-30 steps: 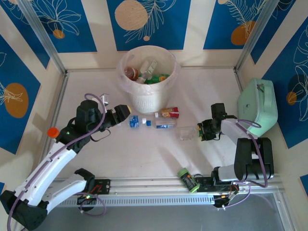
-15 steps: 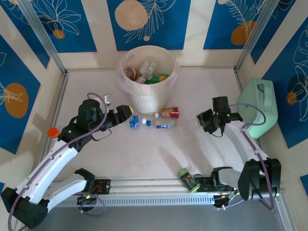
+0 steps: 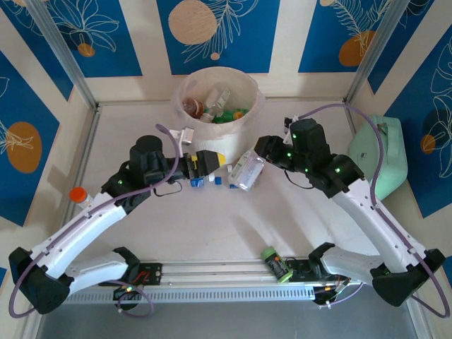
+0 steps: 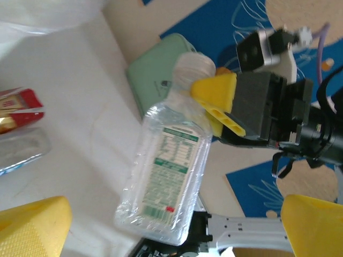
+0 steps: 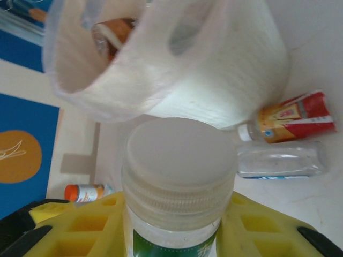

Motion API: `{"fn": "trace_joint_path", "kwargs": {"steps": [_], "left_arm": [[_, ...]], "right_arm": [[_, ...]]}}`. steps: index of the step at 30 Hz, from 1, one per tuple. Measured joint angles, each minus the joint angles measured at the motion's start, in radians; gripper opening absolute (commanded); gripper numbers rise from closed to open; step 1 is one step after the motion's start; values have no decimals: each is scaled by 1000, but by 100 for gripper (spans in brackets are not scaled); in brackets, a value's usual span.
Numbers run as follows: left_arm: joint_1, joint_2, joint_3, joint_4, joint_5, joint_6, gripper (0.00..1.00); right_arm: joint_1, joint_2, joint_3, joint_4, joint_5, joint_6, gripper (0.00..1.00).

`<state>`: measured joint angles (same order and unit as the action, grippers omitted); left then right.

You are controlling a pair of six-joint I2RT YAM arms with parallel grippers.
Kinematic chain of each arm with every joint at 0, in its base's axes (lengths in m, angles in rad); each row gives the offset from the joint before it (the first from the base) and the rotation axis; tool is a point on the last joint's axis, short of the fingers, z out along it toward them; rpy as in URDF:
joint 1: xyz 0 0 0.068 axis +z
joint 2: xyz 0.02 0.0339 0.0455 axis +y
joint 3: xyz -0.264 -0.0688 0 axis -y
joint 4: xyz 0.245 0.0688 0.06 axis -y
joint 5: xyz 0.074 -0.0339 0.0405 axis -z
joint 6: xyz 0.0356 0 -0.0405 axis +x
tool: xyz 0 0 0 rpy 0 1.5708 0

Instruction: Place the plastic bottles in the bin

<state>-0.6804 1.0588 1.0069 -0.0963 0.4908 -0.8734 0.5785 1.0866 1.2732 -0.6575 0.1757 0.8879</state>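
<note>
At the 9 o'clock edge of the surface (image 3: 212,226) is a bottle with an orange cap (image 3: 79,195). Nearer the centre, the left end effector (image 3: 210,161) has its yellow fingers wide apart and grips nothing. The bin (image 3: 229,131) stands at 12 o'clock, with several bottles inside. At 5 o'clock from the bin, the right end effector (image 3: 260,158) is closed on the neck of a clear bottle (image 3: 245,172) with a green label, just beside the left fingers. A green bottle (image 3: 277,263) lies at 6 o'clock. The mint-green case (image 3: 385,159) sits at 3 o'clock.
</note>
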Motion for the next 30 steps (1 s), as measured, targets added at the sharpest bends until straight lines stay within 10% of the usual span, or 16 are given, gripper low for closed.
{"fn": "trace_joint_path", "kwargs": {"steps": [30], "left_arm": [[-123, 154, 108, -105, -4, 183, 67]], "right_arm": [[123, 83, 129, -14, -3, -47, 38]]}}
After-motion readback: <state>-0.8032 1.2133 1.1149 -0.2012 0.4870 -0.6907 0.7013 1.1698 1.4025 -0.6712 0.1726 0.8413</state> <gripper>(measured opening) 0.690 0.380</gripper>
